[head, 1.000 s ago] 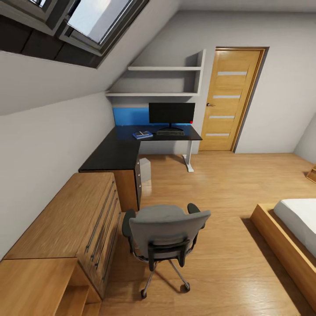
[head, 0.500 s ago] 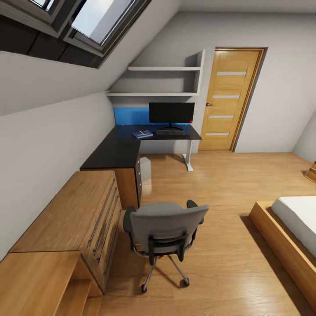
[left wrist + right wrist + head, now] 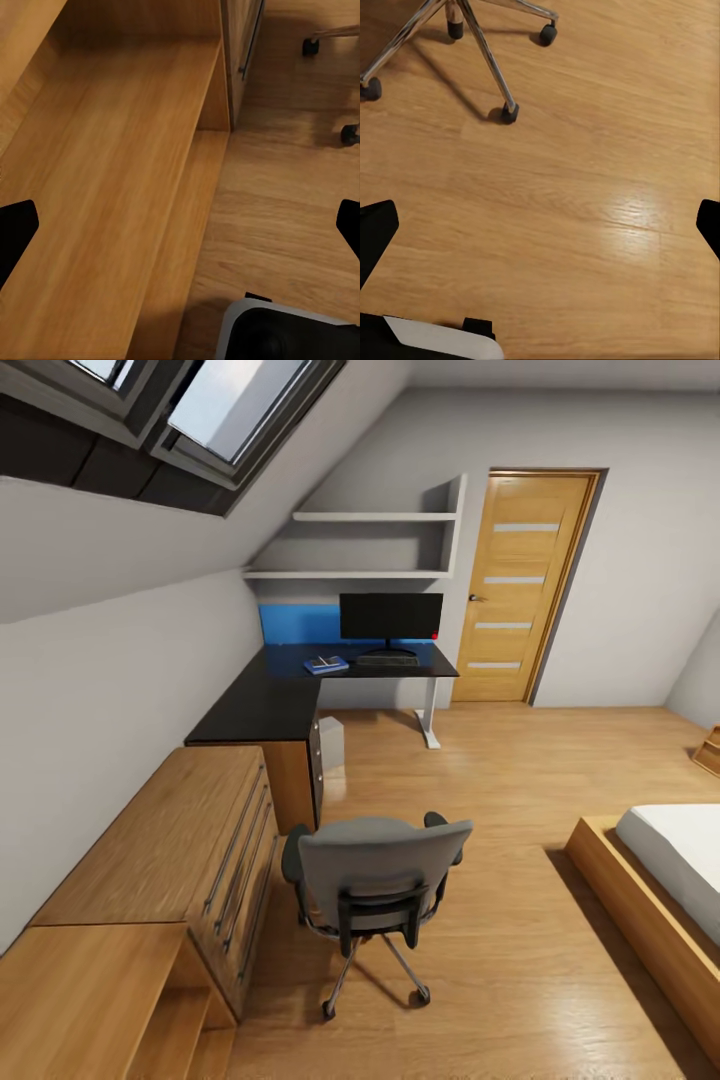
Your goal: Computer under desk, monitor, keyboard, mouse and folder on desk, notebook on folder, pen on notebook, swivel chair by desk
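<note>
Attic bedroom, wood floor (image 3: 500,780). Black bench (image 3: 262,705) at 12 o'clock carried monitor (image 3: 391,617), keyboard (image 3: 388,660), folder (image 3: 327,665). Swivel chair (image 3: 375,875) stood apart, beside wooden chest (image 3: 160,850). Left pincer (image 3: 180,225), right pincer (image 3: 540,225) gaped wide, empty.

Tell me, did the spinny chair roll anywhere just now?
No. The swivel chair keeps its place beside the wooden chest; both shifted together in the picture, so the camera moved.
</note>
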Robot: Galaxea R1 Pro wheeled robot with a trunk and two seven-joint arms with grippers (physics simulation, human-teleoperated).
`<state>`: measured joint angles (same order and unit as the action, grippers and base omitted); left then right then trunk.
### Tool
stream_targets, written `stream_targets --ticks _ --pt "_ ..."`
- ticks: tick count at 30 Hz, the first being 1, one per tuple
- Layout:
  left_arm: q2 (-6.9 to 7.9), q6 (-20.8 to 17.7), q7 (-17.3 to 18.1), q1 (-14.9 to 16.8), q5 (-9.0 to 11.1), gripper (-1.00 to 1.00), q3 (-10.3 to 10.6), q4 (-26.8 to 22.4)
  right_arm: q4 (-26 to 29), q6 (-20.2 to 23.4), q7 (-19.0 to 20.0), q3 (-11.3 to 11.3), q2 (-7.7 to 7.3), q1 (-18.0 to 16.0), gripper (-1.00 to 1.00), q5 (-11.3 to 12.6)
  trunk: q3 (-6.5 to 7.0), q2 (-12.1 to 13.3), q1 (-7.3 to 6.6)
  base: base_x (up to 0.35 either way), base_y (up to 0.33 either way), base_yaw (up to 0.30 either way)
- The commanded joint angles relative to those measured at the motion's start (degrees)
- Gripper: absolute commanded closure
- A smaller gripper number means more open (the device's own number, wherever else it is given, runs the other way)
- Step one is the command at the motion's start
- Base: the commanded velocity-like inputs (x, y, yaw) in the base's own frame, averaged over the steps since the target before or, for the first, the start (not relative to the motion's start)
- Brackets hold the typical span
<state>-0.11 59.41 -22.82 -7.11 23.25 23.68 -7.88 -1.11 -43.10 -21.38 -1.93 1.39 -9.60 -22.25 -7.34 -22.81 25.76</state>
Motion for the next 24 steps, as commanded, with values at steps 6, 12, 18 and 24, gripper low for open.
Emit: stream_targets --ticks 6,12,18,24 --pt "0.02 0.09 -0.29 -0.01 0.39 -1.0 0.49 -0.12 -0.12 -0.05 -0.59 -0.24 0.01 -0.07 -1.0 -0.43 -0.1 -0.11 0.03 -0.025 0.0 0.0" --pt "0.02 0.09 -0.29 -0.01 0.39 -1.0 0.49 -0.12 -0.12 -0.05 -0.59 -0.23 0.01 -0.07 -1.0 -0.43 -0.1 -0.11 0.03 -0.006 0.0 0.0" --pt "0.02 0.09 -0.29 -0.01 0.39 -1.0 0.49 -0.12 -0.12 -0.05 -0.59 -0.22 0.01 -0.07 -1.0 -0.43 -0.1 -0.11 0.03 -0.016 0.0 0.0" --pt "0.02 0.12 -0.31 -0.01 0.39 -1.0 0.49 -0.12 -0.12 -0.05 -0.59 -0.19 0.01 -0.07 -1.0 -0.43 -0.1 -0.11 0.03 -0.091 0.0 0.0"
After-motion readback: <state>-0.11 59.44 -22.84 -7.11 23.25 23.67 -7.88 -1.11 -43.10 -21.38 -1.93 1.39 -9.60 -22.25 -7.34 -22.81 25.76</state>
